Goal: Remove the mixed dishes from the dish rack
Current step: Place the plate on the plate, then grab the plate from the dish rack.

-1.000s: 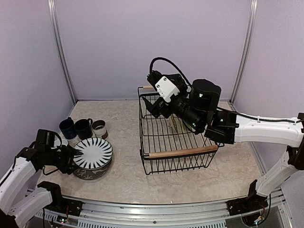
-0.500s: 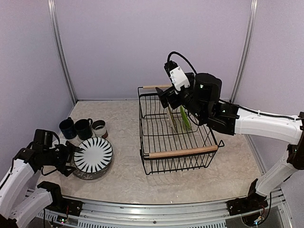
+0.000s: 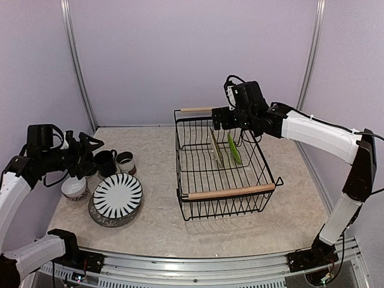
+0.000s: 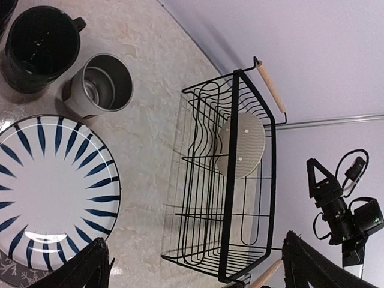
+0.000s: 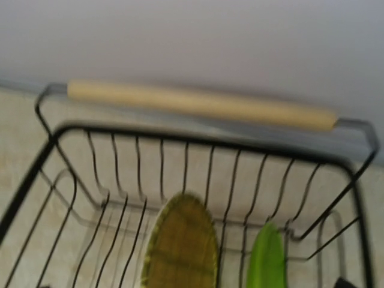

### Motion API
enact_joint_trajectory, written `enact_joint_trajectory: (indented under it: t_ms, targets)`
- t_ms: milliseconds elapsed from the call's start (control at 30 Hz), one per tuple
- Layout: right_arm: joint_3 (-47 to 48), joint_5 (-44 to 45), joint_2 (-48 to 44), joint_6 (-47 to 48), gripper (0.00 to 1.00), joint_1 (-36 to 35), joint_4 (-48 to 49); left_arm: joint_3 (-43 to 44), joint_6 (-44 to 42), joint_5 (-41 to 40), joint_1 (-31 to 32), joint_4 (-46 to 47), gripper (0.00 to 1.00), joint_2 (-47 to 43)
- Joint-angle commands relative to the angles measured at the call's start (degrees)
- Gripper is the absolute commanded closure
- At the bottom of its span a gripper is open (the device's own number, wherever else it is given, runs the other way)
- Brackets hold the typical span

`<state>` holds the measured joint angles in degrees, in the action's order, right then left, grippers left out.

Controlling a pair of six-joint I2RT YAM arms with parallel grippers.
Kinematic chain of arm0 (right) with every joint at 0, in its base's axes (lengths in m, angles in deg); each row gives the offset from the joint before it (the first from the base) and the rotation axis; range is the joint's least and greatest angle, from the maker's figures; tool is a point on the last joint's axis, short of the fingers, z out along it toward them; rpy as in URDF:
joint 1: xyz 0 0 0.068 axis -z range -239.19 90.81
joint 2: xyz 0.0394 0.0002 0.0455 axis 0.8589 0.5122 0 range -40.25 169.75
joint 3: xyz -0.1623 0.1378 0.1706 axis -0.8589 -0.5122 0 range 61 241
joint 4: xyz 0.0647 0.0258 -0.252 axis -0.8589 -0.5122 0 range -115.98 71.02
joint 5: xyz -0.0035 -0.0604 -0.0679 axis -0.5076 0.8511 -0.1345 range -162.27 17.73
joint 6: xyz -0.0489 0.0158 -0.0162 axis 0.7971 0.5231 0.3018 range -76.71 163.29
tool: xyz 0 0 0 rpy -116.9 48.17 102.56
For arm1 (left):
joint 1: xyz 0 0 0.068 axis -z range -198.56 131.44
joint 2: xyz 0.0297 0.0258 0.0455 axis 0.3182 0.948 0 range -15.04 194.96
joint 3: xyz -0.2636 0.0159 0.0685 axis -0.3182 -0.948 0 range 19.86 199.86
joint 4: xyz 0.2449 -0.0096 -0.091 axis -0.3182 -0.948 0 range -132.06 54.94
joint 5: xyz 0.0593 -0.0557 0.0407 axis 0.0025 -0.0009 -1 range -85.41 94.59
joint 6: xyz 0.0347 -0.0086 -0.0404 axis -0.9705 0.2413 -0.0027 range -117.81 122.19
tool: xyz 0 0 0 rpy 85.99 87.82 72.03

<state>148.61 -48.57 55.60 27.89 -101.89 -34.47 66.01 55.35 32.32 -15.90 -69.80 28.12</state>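
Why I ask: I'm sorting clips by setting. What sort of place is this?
Probably a lab test cell, not a kitchen: plain lilac wall panels, aluminium frame posts, a metal mounting rail in front.

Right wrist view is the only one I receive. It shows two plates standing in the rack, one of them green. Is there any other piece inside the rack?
Observer: No. From above, the rack holds only the green plate and a tan dish, both on edge near its far end.
Operator: What lies outside the rack?
Observer: On the table, left of the rack, there is a striped plate lying on a dark dish, plus two mugs, a cup and a small bowl.
Operator: Does the left gripper hold something?
Observer: No. The left gripper is open and empty, over those pieces.
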Motion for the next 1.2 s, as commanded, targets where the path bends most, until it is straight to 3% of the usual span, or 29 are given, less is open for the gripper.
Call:
enact_joint_trajectory:
  t_ms: [0,167,467,833,1000,1167]
  targets:
    - [4.9,-3.9,5.6,-4.1,0.03,0.5,-10.8,5.2,-7.3,5.3,0.3,2.2,0.04,4.7]
    - [9.7,-3.5,12.0,-4.0,0.11,1.1,-15.2,10.2,-10.9,7.4,5.8,-0.3,0.01,11.5]
    - [13.0,-3.9,19.3,-3.7,0.24,1.7,-16.4,11.5,-12.3,-1.6,21.2,-1.4,0.01,18.1]
    - [14.6,-2.5,23.2,-4.5,0.53,1.6,-16.3,10.5,-10.8,-2.7,23.4,-0.6,0.01,19.0]
    - [14.7,-3.8,24.7,-4.7,0.59,1.6,-15.7,10.3,-10.3,-3.2,23.4,-0.8,0.01,19.0]
    - [15.7,-4.2,25.2,-4.6,0.77,1.3,-16.3,10.2,-9.8,-3.4,23.4,-1.1,0.01,19.0]
